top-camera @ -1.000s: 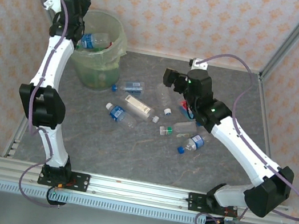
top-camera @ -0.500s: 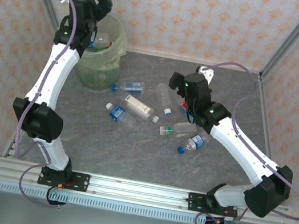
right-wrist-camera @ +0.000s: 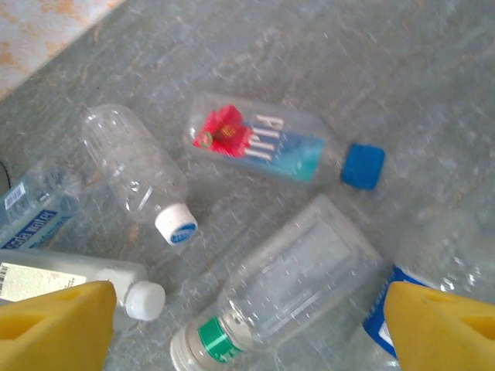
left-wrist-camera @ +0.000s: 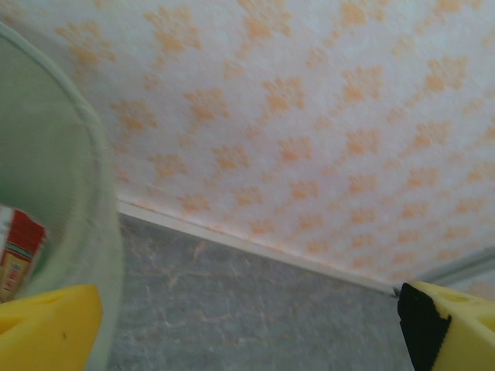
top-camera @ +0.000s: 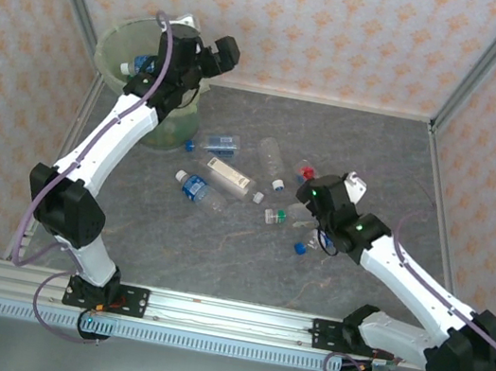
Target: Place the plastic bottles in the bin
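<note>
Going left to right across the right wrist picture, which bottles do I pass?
Blue-labelled bottle at the left edge → unlabelled clear bottle with white cap → Fiji bottle with blue cap.

Left gripper [left-wrist-camera: 247, 325] jaws wide apart. Bin [left-wrist-camera: 73, 193] at left, red-labelled bottle [left-wrist-camera: 19, 249] visible through it. Grey table [left-wrist-camera: 232, 290], patterned wall [left-wrist-camera: 294, 116] beyond.

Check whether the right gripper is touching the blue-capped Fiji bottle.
Apart. The right wrist view shows the Fiji bottle lying beyond the open right gripper, with grey table and a green-capped bottle between them.
</note>
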Tool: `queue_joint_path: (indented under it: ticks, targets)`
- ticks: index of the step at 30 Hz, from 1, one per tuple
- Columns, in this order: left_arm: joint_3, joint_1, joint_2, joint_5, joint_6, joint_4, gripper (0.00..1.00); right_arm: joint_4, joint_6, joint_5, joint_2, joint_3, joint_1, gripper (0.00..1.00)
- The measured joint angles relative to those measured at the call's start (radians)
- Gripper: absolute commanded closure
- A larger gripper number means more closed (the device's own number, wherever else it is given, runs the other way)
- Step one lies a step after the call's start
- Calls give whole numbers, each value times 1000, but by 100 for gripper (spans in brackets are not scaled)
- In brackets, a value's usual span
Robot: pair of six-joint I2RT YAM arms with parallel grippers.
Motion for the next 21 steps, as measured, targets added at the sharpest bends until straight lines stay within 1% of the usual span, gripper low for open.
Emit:
queue_joint_path:
  ticks: [1, 4, 9, 17, 21]
  targets:
    - [-10, -11, -8, 5, 5, 2, 1, -1, 21, -11, -15, -24, 0, 18]
    - [-39, -43, -39, 27, 30, 15, 1, -13, 87, -52, -48, -98, 0, 20]
    - [-106, -87, -106, 53, 52, 48, 1, -30, 159, -97, -76, -177, 2, 20]
    - [-186, -93, -156, 65, 55, 54, 1, -3, 229, -136, -69, -253, 57, 21]
    - [-196, -93, -163, 72, 56, 53, 1, 17, 263, -150, -49, -297, 99, 24]
